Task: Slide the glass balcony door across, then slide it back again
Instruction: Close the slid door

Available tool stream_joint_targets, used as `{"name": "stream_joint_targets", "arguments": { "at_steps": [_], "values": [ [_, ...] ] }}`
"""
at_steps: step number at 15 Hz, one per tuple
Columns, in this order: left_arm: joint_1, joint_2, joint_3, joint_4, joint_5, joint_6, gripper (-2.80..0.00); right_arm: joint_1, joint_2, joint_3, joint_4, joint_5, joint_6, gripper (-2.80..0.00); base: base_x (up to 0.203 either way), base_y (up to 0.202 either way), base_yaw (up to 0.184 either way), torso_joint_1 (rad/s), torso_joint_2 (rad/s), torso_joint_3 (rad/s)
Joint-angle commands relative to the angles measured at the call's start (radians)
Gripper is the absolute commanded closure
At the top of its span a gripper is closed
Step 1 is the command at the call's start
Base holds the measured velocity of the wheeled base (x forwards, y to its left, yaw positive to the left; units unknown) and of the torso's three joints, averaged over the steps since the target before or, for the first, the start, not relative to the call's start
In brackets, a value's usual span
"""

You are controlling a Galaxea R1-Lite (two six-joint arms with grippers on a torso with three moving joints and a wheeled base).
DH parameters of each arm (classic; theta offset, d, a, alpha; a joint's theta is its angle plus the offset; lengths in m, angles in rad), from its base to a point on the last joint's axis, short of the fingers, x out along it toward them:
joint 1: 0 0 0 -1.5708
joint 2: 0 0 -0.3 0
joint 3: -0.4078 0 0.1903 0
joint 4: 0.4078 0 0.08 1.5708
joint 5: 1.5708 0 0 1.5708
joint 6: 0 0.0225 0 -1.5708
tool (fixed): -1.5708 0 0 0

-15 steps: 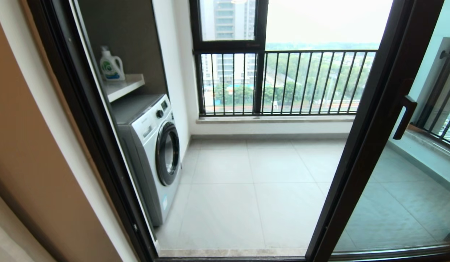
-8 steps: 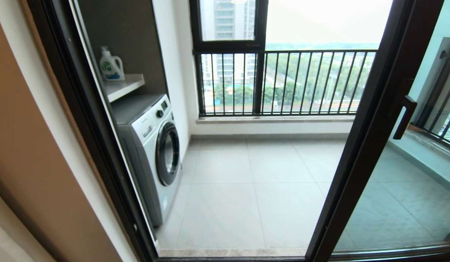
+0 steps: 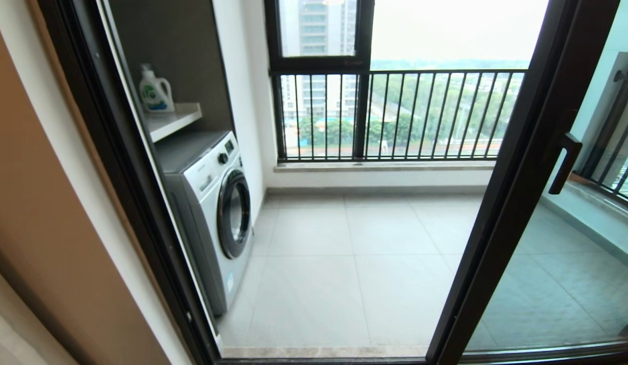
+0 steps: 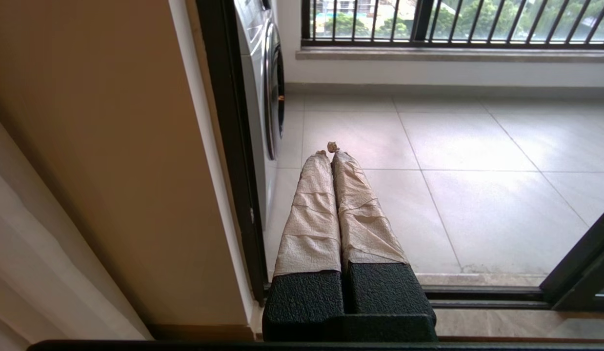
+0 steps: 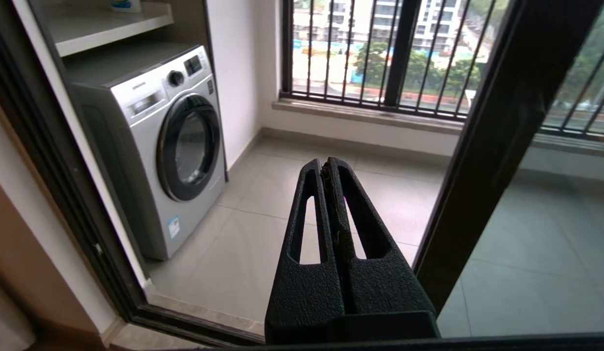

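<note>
The glass balcony door (image 3: 537, 284) stands at the right of the opening, its dark leading stile (image 3: 501, 213) running from top to floor, with the short black bar handle (image 3: 565, 163) mounted on the stile at mid height. The doorway to the left of the stile is open onto the tiled balcony floor (image 3: 344, 263).

The left gripper (image 4: 330, 152) is low, near the left door jamb (image 4: 233, 161), jaws closed and empty, fingers wrapped in tan tape. The right gripper (image 5: 326, 168) is in front of the opening, just left of the stile in its own view, jaws closed and empty. Neither gripper touches the door, and neither arm shows in the head view.

Hazards from this state:

- Closed jaws cannot take the handle. An approach without opening first is likely to strike the bar or glance off it.
- A push on the glass instead of the stile or handle risks slip and load on the pane.
- The left gripper lies close to the jamb and the floor track (image 4: 482, 295). If the door travels fully across, it may be pinched there.
- The washing machine (image 3: 212, 213) stands just inside the opening on the left; a wide arm swing could strike it.
</note>
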Motion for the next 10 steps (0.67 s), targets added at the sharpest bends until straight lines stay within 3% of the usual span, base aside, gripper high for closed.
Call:
{"name": "stream_joint_targets", "arguments": {
  "at_steps": [1, 3, 4, 5, 6, 7, 10],
  "values": [
    [0.000, 0.002, 0.000, 0.000, 0.000, 0.000, 0.00, 0.074, 0.252, -0.175, 0.047, 0.001, -0.006, 0.00, 0.000, 0.000, 0.000, 0.000, 0.00, 0.000],
    [0.000, 0.002, 0.000, 0.000, 0.000, 0.000, 0.00, 0.106, 0.380, -0.295, 0.120, -0.056, -0.016, 0.00, 0.000, 0.000, 0.000, 0.000, 0.00, 0.000],
    [0.000, 0.002, 0.000, 0.000, 0.000, 0.000, 0.00, 0.112, 0.444, -0.342, 0.137, -0.126, -0.013, 0.00, 0.000, 0.000, 0.000, 0.000, 0.00, 0.000],
    [0.000, 0.002, 0.000, 0.000, 0.000, 0.000, 0.00, 0.115, 0.498, -0.369, 0.146, -0.231, 0.016, 0.00, 0.000, 0.000, 0.000, 0.000, 0.00, 0.000],
    [0.000, 0.002, 0.000, 0.000, 0.000, 0.000, 0.00, 0.115, 0.532, -0.378, 0.152, -0.316, 0.096, 0.00, 0.000, 0.000, 0.000, 0.000, 0.00, 0.000],
    [0.000, 0.002, 0.000, 0.000, 0.000, 0.000, 0.00, 0.107, 0.562, -0.377, 0.156, -0.369, 0.148, 0.00, 0.000, 0.000, 0.000, 0.000, 0.00, 0.000],
    [0.000, 0.002, 0.000, 0.000, 0.000, 0.000, 0.00, -0.029, 0.626, -0.402, 0.154, -0.439, 0.135, 0.00, 0.000, 0.000, 0.000, 0.000, 0.00, 0.000]
  ]
}}
